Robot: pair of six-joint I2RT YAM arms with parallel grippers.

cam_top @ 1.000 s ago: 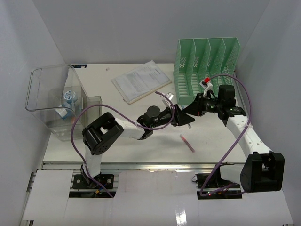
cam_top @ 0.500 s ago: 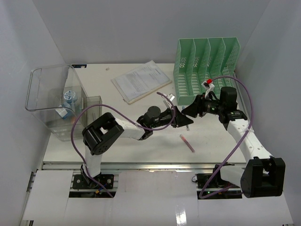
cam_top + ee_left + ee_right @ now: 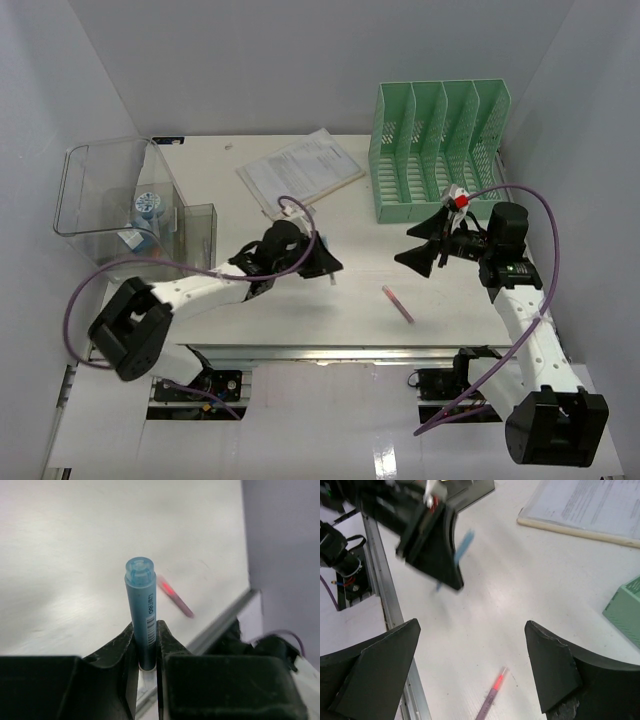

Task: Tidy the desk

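Observation:
A blue pen (image 3: 141, 611) stands up between the jaws of my left gripper (image 3: 145, 627), which is shut on it. From above, the left gripper (image 3: 326, 266) hovers over the middle of the white desk (image 3: 250, 305). My right gripper (image 3: 418, 246) sits further right, open and empty, its fingers (image 3: 379, 672) spread wide. A pink pen (image 3: 397, 303) lies on the desk between the two grippers, near the front rail. It shows below the right gripper (image 3: 470, 652) as the pink pen (image 3: 493, 695). The left gripper with the blue pen (image 3: 462, 545) also shows in the right wrist view.
A clipboard with papers (image 3: 300, 172) lies at the back centre. A mint-green slotted file rack (image 3: 440, 150) stands at the back right. A clear plastic bin (image 3: 120, 205) holding small items stands at the left. A metal rail (image 3: 300, 350) runs along the front edge.
The grippers met mid-desk. The left one shut on the blue pen and the right one opened. The left arm then swung left with the pen while the right drew back right.

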